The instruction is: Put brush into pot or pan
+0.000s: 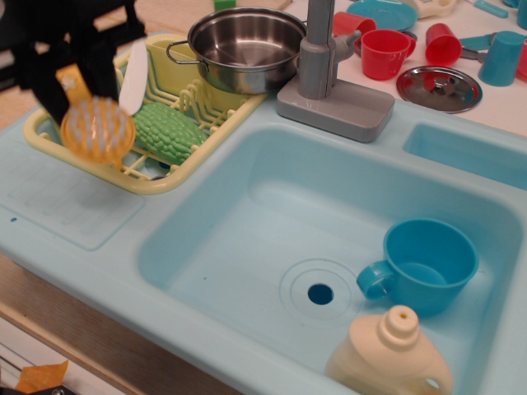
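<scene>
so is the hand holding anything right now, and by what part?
Yes. The hand holds the orange brush by its flat tab handle, the round bristled head hanging free below, lifted off the counter over the yellow dish rack.

Orange brush: round disc head, whitish bristles facing camera, blurred, held aloft over yellow rack's near end. Steel pot: shiny, round, upright, empty, at rack's far end, well apart from brush.
</scene>
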